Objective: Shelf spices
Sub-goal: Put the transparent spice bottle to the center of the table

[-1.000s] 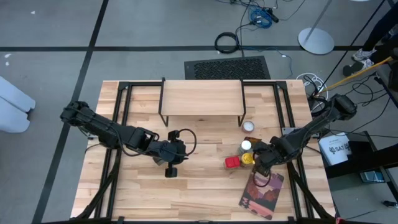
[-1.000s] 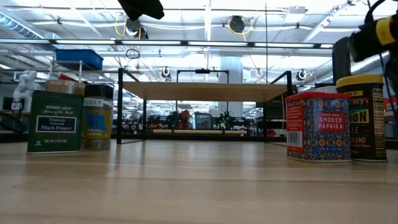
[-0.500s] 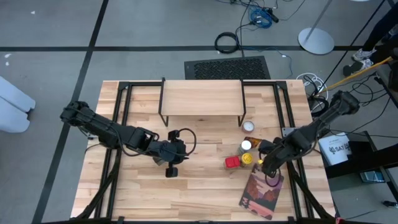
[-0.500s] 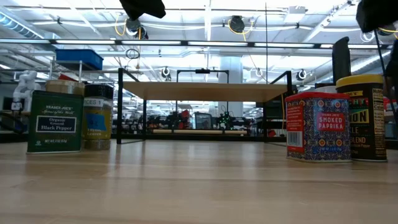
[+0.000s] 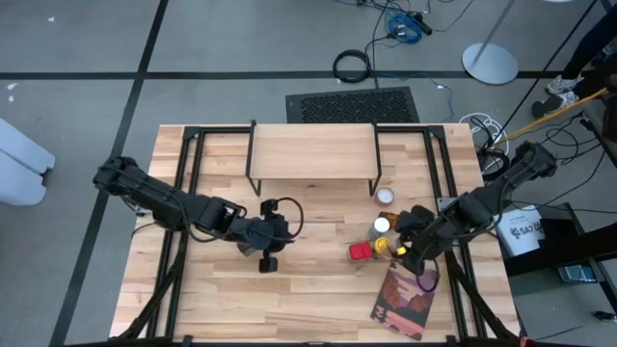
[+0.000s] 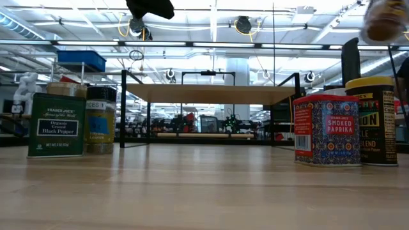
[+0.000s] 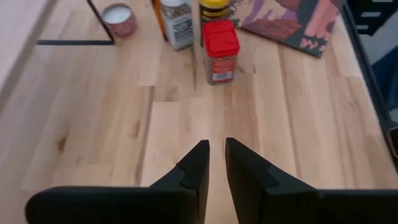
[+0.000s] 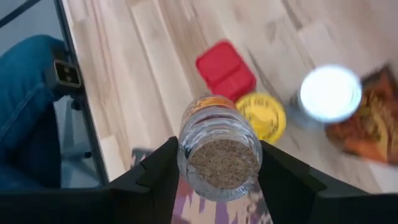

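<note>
My right gripper point(image 8: 219, 171) is shut on a small glass spice jar point(image 8: 219, 149) with an orange label, held in the air above the spices at the table's right; the low view shows it blurred as the jar point(image 6: 385, 19). Below stand a red-topped paprika tin point(image 5: 360, 252), a yellow-lidded jar point(image 5: 386, 246), a white-topped jar point(image 5: 383, 226) and a small round tin point(image 5: 386, 197). The shelf point(image 5: 313, 151) stands on its black legs at the far middle. My left gripper point(image 7: 216, 158) hangs slightly open over the table's middle, holding nothing. My right gripper pinches the jar's round glass body point(image 8: 186, 155) between its two fingers point(image 8: 155, 177), one on each side. The fingers slant down from above. The jar is lifted clear of the table and tipped, one round end with brown spice behind it point(image 8: 224, 163) facing the wrist camera.
A reddish picture-covered book point(image 5: 407, 299) lies flat near the front right. In the low view a green black-pepper tin point(image 6: 56, 124) and a jar behind it point(image 6: 101, 121) stand at the left. Bare planks lie between the left gripper and the shelf.
My right gripper has risen with the jar and turned its wrist, so the jar stands higher above the other spices and is tipped more. Its fingers have stayed shut on it.
</note>
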